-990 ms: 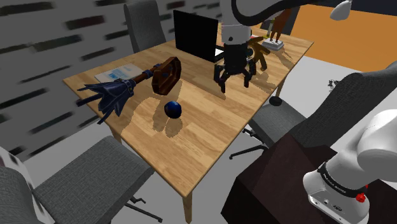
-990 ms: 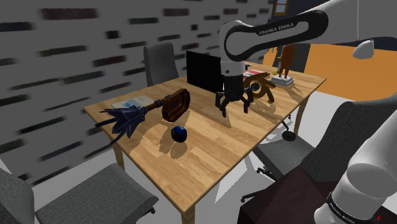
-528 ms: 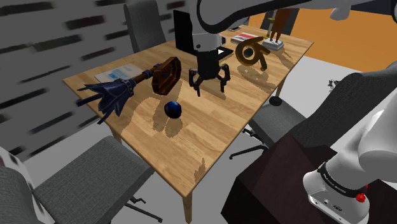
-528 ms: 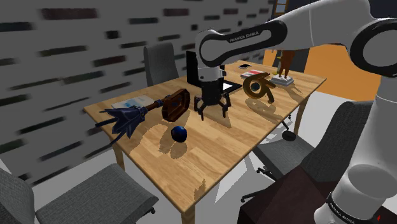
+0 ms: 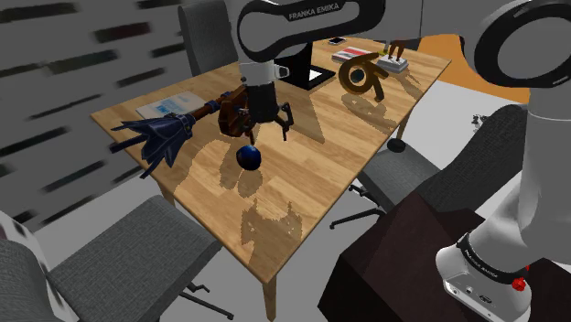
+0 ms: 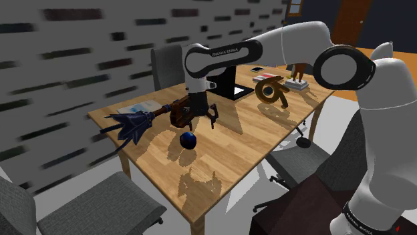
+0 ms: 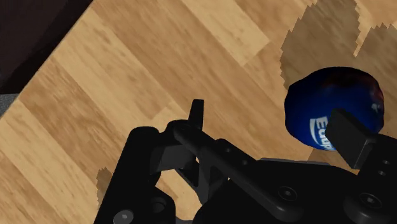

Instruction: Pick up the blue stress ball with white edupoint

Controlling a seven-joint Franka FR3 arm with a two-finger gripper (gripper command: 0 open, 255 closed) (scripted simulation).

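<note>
Blue and stamped with white lettering, the stress ball (image 5: 248, 157) (image 6: 188, 139) (image 7: 334, 108) sits on a wooden table (image 5: 302, 183) (image 6: 220, 157) (image 7: 127, 76), close to the table edge on the shoulder view's left. The Franka arm's black gripper (image 5: 263, 133) (image 6: 199, 121) (image 7: 273, 127) hangs just above and beyond the ball, pointing down at the tabletop. Its two fingers are spread wide and hold nothing. In the wrist view the ball lies off to one side of the spread fingers, and the finger nearest it (image 7: 350, 137) covers part of its lettering; whether that finger touches the ball cannot be made out.

The brown octagonal ring of a long ornament lies directly behind the gripper, and the ornament's brown shaft and navy, blade-like head stretch from the ring toward the shoulder view's left. A thin booklet (image 5: 174, 102) (image 6: 137, 107) rests near the far corner beside the ornament. Farther along the table stands a bronze-coloured knot sculpture (image 5: 360, 75) (image 6: 272, 91), well apart from the ball. Grey office chairs flank the table, one (image 5: 128, 256) (image 6: 100, 207) at the near side and another (image 5: 206, 32) (image 6: 167, 67) at the far side.
</note>
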